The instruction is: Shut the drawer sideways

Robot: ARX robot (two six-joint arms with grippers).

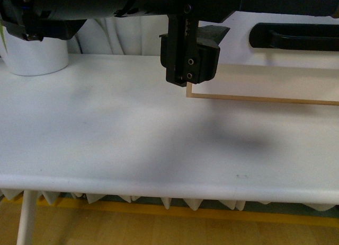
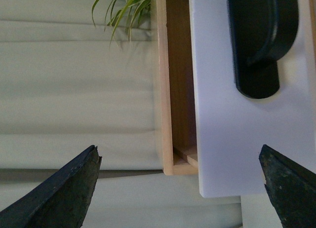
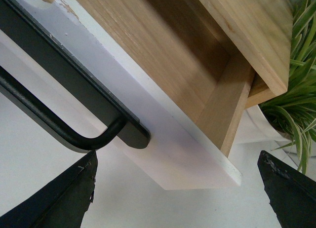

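Note:
The drawer has a white front and a long black bar handle. It stands at the back right of the table and is pulled out of its light wood cabinet. My left gripper hangs open at the drawer front's left end. In the left wrist view the front's corner and the handle end lie between its fingers, untouched. My right gripper is open. It faces the drawer's other end, the handle, the notch and the open wood inside.
A white pot stands at the table's back left. A green plant in a white pot stands beyond the drawer's end. A plain white front sits under the drawer. The white table reaches to the front edge.

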